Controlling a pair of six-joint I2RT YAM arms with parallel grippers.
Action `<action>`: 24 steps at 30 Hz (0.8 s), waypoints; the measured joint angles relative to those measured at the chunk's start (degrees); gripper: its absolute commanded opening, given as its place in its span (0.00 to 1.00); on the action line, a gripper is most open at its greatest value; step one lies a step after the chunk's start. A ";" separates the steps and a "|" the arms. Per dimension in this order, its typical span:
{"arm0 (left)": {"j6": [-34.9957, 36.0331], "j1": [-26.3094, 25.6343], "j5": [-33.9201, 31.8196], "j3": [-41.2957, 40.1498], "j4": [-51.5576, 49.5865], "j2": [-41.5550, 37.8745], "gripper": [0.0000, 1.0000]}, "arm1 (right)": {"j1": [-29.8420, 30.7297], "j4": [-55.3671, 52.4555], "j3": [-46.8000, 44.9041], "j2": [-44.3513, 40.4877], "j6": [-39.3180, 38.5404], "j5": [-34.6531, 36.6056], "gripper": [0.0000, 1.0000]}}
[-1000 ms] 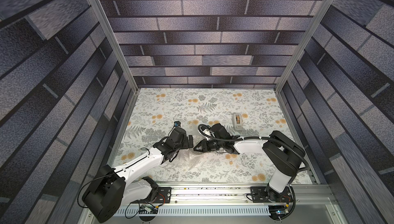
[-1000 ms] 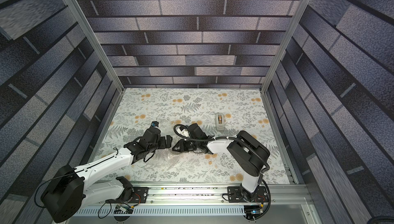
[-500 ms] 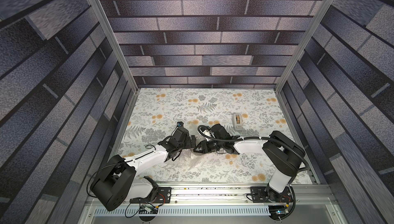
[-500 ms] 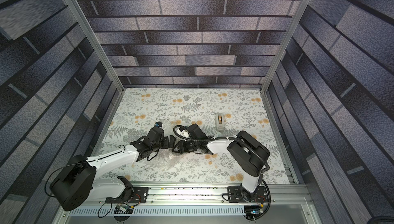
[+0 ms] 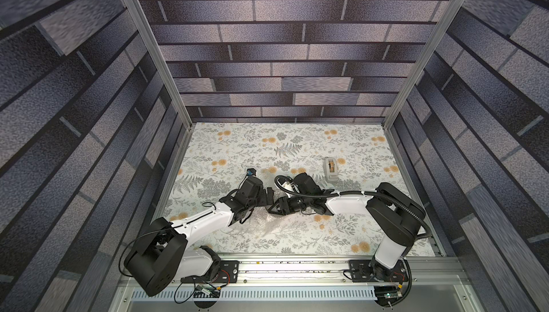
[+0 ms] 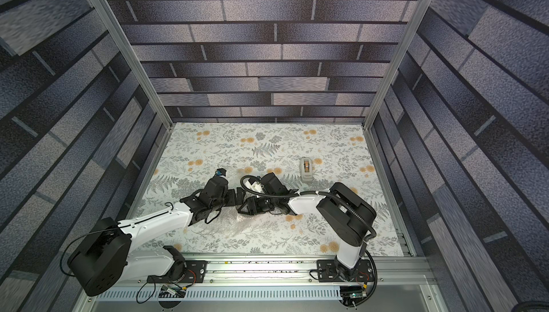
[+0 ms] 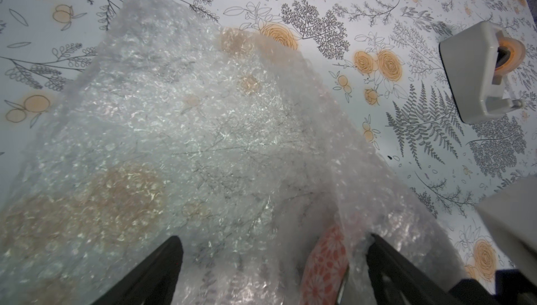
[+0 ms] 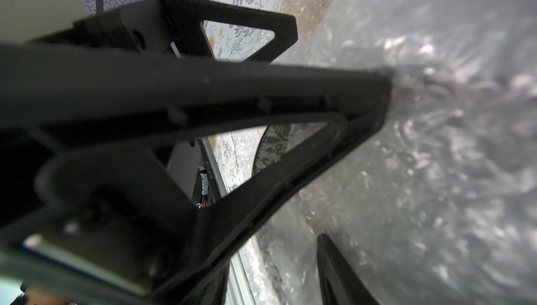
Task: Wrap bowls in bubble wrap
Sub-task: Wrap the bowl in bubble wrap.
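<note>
Between the black fingers of the left pincer (image 7: 276, 238), which stand spread wide and grip nothing, rises a heaped sheet of whitish translucent bubble wrap (image 7: 180, 120), bunched up off the floral tablecloth (image 7: 421, 132). The fingers sit low against the heap, probably placed to take over a fold. Just opposite, nearly tip to tip in both top views, the right pincer (image 8: 354, 168) has its fingers partly apart. The wrap crowds against one fingertip (image 8: 383, 100), yet nothing looks pinched, so this pincer appears loose rather than clamped.

Beside that pincer, seen through the open frame of its finger, the small round bowl with a dark rim and leafy pattern (image 8: 273, 146) lies among the plastic. In both top views the pincers hide it.

A curved strip printed with red-orange flowers (image 7: 325, 265) lies between the left pincer's fingers under the wrap, and what it is cannot be told. Well beyond the left pincer stands the grey tape dispenser (image 7: 476, 71), presumably kept at hand for sealing the bundle.
</note>
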 measured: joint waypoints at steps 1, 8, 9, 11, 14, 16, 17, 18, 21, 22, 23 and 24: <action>-0.15 -0.09 0.11 0.00 0.63 0.37 1.00 | -0.11 -0.55 0.00 -0.20 -0.04 0.17 0.53; -1.09 -1.36 0.15 -0.04 2.99 3.85 1.00 | 0.44 -1.62 0.33 -2.51 -0.46 -0.11 0.55; -1.07 -1.55 0.13 -0.07 3.15 4.17 1.00 | 0.42 -2.19 0.52 -3.10 -0.61 -0.33 0.55; -1.07 -1.57 0.20 -0.07 3.30 4.48 1.00 | 0.44 -3.15 0.87 -4.35 -1.11 -0.26 0.55; -1.09 -1.57 0.17 -0.09 3.78 4.48 1.00 | 0.44 -6.08 1.18 -6.60 -2.03 0.37 0.56; -1.09 -1.57 0.17 -0.11 3.80 4.48 1.00 | 0.44 -8.66 1.27 -8.50 -3.23 1.05 0.56; -1.05 -1.57 0.07 -0.13 3.78 4.48 1.00 | 0.42 -10.47 1.46 -9.73 -4.11 1.57 0.56; -1.07 -1.57 -0.07 -0.17 3.76 4.48 1.00 | 0.39 -12.13 1.73 -11.04 -5.05 2.05 0.57; -1.03 -1.60 -0.28 -0.63 3.41 4.35 1.00 | -0.90 -16.76 2.34 -16.52 -7.98 4.46 0.59; -1.03 -1.57 -0.31 -0.76 3.19 4.26 1.00 | -1.79 -18.32 2.49 -18.69 -8.81 5.18 0.59; -1.03 -1.57 -0.39 -0.87 3.15 4.15 1.00 | -3.10 -19.74 2.67 -20.61 -9.49 5.86 0.61; -1.03 -1.57 -0.48 -1.05 3.15 3.98 1.00 | -4.98 -21.05 2.78 -22.25 -10.08 6.43 0.65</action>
